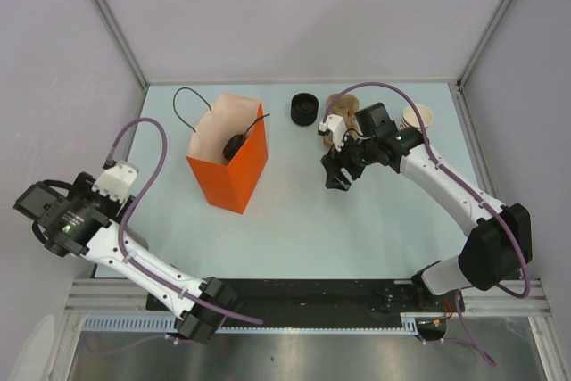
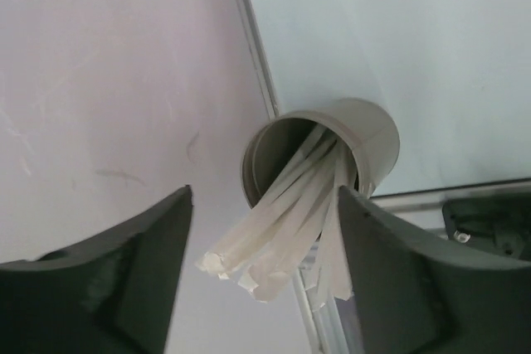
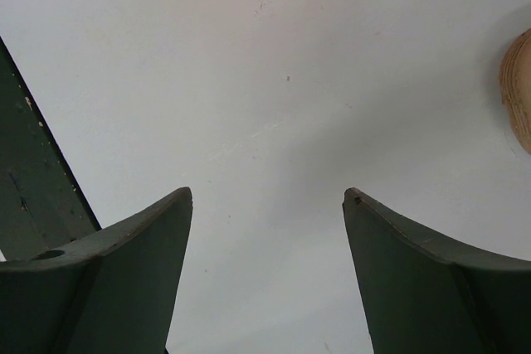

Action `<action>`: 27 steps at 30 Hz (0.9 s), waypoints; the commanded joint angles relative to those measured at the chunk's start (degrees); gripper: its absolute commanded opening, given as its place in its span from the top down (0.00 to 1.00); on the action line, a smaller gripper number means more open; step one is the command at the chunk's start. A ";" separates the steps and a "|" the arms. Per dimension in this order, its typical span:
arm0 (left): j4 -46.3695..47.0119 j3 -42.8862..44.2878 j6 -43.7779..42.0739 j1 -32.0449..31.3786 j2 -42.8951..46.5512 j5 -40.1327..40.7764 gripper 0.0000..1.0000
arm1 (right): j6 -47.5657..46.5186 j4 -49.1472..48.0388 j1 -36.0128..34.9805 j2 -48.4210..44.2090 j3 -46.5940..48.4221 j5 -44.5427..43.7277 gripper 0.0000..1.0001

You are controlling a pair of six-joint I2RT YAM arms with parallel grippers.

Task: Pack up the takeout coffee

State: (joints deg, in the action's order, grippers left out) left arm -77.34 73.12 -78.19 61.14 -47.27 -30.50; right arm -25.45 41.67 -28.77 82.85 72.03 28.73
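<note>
My left pincer (image 2: 264, 192) stands apart, the holder of pale sticks (image 2: 369, 134) just ahead; I should line up on one stick before closing. The takeout coffee (image 1: 235, 144) seems to sit in the orange bag (image 1: 234, 186), between my pincers. My right pincer (image 3: 267, 192), likewise apart, hangs over the counter (image 3: 274, 55).

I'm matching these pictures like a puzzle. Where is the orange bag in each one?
Top view: the orange bag stands on the table, left of the middle.
Left wrist: not in it.
Right wrist: not in it.
Shared landmark: the pale table shows in all three.
</note>
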 commanded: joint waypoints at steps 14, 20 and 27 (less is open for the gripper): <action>-6.95 -13.71 -21.74 -0.32 3.76 12.92 0.33 | -0.39 -1.33 -0.23 0.47 0.04 -1.13 0.22; -6.95 -14.41 -18.84 -0.24 0.51 11.61 0.38 | -0.39 -1.50 -0.23 1.00 0.04 -1.40 0.23; -6.86 -15.12 -18.75 -0.41 0.07 10.90 0.61 | -0.30 -1.77 -0.41 1.61 -0.05 -2.27 0.23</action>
State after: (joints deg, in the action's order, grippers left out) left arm -77.14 58.04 -95.94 61.08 -47.35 -18.00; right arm -25.54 41.52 -28.77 83.96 72.01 27.33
